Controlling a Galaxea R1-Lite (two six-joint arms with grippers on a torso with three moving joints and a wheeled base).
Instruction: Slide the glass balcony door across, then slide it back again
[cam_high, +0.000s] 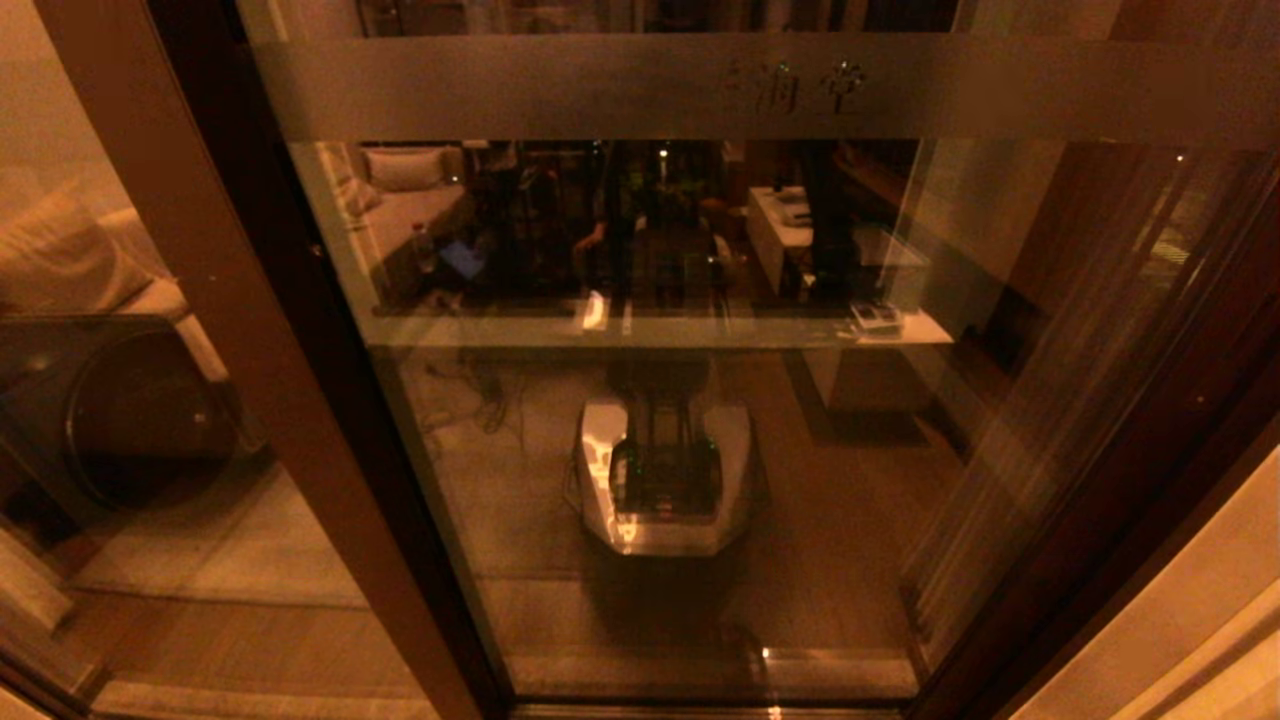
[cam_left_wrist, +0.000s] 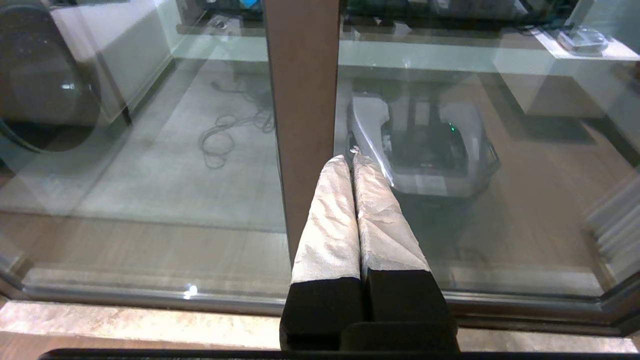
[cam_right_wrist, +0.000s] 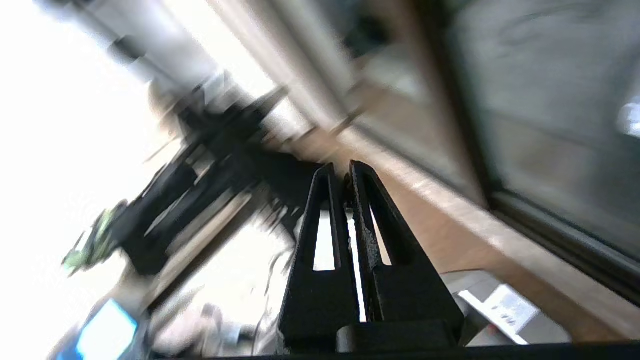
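Note:
The glass balcony door (cam_high: 700, 450) fills the head view, with its frosted band of Chinese characters (cam_high: 640, 90) across the top and a dark brown frame. No handle shows. Neither gripper appears in the head view. In the left wrist view my left gripper (cam_left_wrist: 348, 157) is shut with nothing in it. Its white-wrapped fingertips (cam_left_wrist: 334, 167) sit at the right edge of a brown vertical stile (cam_left_wrist: 302, 100), against the glass (cam_left_wrist: 500, 175). My right gripper (cam_right_wrist: 340, 170) is shut and empty, held well above the floor and apart from the door.
A second brown-framed glass panel (cam_high: 150, 480) without lettering stands at the left, with a dark round appliance (cam_high: 130, 410) behind it. The bottom track (cam_left_wrist: 150, 295) and a stone sill (cam_left_wrist: 125, 325) run below the glass. A pale wall (cam_high: 1200, 620) closes the right side.

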